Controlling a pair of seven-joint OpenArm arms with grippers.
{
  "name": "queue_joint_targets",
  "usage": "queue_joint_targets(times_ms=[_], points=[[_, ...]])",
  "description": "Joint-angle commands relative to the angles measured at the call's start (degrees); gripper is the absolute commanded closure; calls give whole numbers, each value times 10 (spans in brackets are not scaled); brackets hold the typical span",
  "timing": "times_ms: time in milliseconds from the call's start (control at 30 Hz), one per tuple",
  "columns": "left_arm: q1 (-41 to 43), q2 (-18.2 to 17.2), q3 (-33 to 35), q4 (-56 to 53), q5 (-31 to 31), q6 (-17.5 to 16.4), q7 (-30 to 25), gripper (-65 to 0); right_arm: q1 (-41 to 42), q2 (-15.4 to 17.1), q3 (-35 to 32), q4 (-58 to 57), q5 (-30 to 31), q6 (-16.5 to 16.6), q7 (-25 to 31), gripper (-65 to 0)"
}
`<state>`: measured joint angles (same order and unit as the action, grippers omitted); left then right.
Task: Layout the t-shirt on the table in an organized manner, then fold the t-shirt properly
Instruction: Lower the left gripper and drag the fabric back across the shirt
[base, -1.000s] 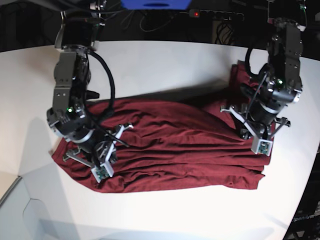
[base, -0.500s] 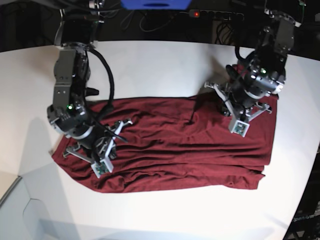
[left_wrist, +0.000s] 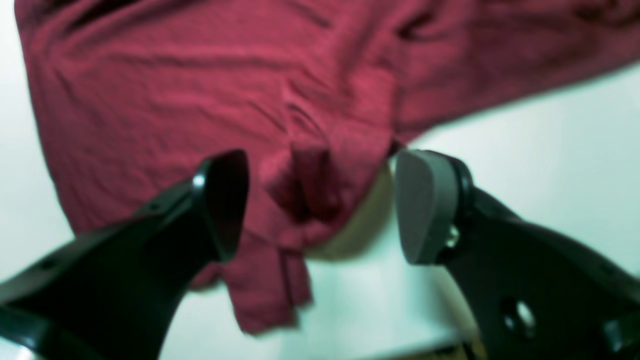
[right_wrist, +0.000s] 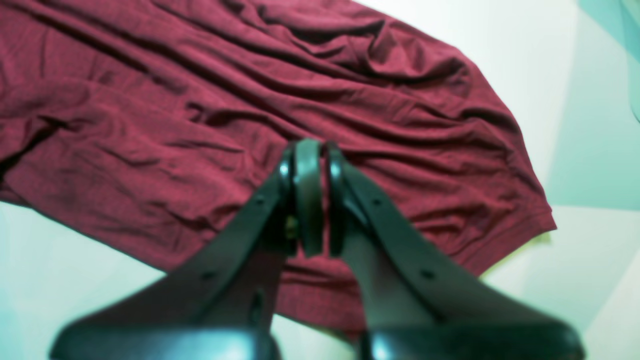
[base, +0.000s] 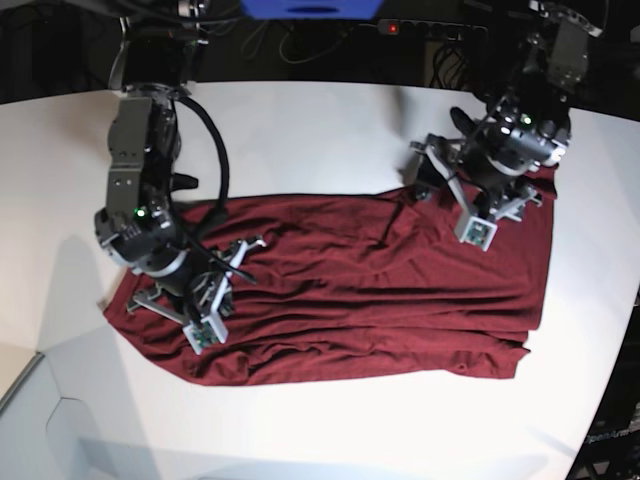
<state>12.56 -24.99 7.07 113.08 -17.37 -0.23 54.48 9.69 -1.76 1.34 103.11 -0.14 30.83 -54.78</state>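
The t-shirt (base: 350, 290) is a dark maroon, plain knit garment with no print; it lies spread wide across the white tabletop (base: 300, 130), long side running left to right in the base view; its cloth is not smooth, with long shallow wrinkles running along its length and a bunched ridge near the middle; the near edge curves and doubles over at the right corner; in the left wrist view a narrow folded flap (left_wrist: 272, 280) hangs over the bare white surface; the tabletop's far edge is curved.
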Motion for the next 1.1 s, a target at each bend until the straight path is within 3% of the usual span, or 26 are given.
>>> queue_joint_targets(times_ms=[0,167,367,533,633,867,933,1067], points=[[16,-7,-3,17,1,0,-4,-443,7,0,0,12,6,-1,15,-9],[92,-7,-53,16,2,-1,-5,-402,5,0,1,11,6,-1,16,-9],[134,-5,-123,2,1,-1,-9,-404,5,1,1,8,6,0,16,-9],[120,4,-125,-35,-2,-1,-11,-441,4,0,1,8,6,0,16,-9],[97,33,-126,-69,2,-1,-11,-484,-2,0,1,8,6,0,16,-9],[84,37,-90,-109,3,-1,-8,-482,-3,4,1,8,6,0,16,-9],[86,36,-91,-111,3,-1,-5,-446,-3,13,1,8,6,0,16,-9],[84,13,-89,-141,2,-1,-10,-293,-3,14,7,8,6,0,16,-9]])
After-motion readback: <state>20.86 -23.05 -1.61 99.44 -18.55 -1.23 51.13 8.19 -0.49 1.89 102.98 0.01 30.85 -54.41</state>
